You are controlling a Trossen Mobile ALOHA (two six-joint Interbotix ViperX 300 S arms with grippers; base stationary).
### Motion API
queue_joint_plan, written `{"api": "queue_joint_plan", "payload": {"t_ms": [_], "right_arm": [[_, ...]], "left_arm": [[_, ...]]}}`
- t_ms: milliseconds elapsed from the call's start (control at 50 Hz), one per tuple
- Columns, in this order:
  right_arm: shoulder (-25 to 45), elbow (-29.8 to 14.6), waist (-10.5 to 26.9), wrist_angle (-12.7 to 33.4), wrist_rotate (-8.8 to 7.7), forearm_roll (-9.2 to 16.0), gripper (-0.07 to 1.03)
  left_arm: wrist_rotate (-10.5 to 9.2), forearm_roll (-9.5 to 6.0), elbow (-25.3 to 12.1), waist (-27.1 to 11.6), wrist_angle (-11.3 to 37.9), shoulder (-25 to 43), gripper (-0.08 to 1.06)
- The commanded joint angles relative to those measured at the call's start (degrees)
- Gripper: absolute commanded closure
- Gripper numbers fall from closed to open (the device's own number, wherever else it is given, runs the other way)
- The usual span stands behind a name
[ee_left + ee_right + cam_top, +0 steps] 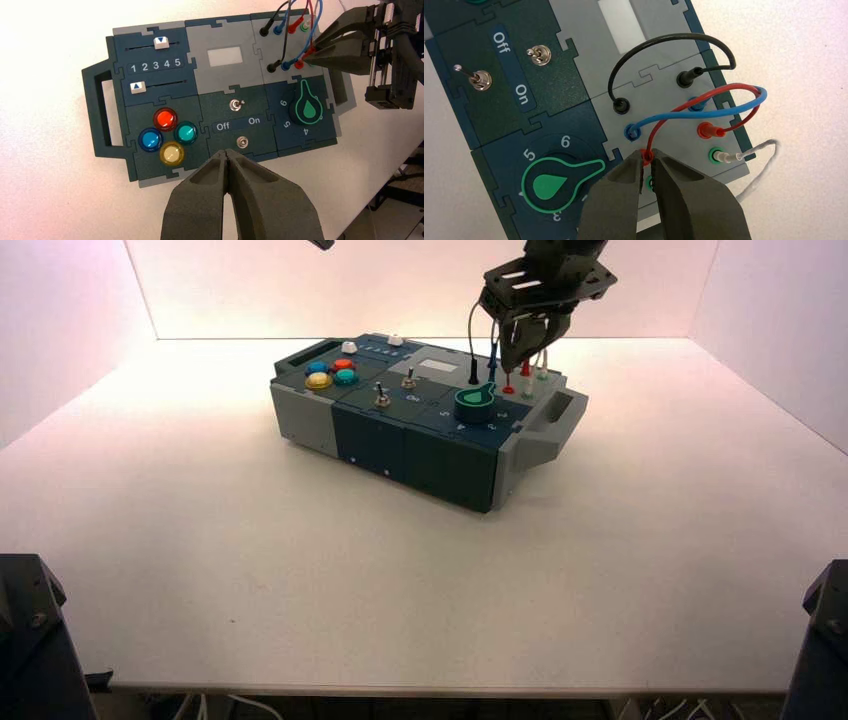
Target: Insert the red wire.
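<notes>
From the high view we see the right gripper [522, 352] hanging over the wire corner of the box [420, 455], just beyond the green knob [476, 400]. Below its tips stands a red plug of the red wire [509, 380], among the other plugs. The left arm shows only as a dark sliver far behind the knob, well apart from the box.

In the left wrist view, the left gripper [227, 156] hovers with its fingers pressed together, its tips showing by the box's edge near the lower switch. The right gripper [309, 59] reaches the near-knob row of sockets, its tips at a red plug [299, 64].

In the right wrist view, the right gripper [647, 165] pinches one red plug [647, 156] just beside the knob [555, 181]. The wire [724, 95] arches away from the knob to its other plug [707, 130], which sits in a socket. Whether the gripped plug is fully seated, we cannot tell.

We judge the wire light and limp, its plugs stiff but slim and easily tipped. The plug body, just above the pin, is the place to hold; the cable itself would only bend.
</notes>
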Motion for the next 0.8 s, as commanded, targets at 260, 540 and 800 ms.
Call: {"api": "queue_joint_plan", "payload": {"t_ms": [260, 540, 800], "right_arm": [[-0.18, -0.53, -0.97, -1.05, 0.18, -0.18, 0.98], [0.97, 0.88, -0.97, -2.46, 0.26, -0.09, 0.98], [1.41, 2.2, -0.97, -2.55, 0.18, 0.0, 0.98]], "left_arm": [[0.44, -0.09, -1.67, 0.18, -0.18, -1.32, 1.01], [0.53, -0.09, -1.67, 0.18, -0.18, -1.41, 1.01], [0.53, -0.09, -1.67, 0.18, -0.18, -1.49, 1.01]]}}
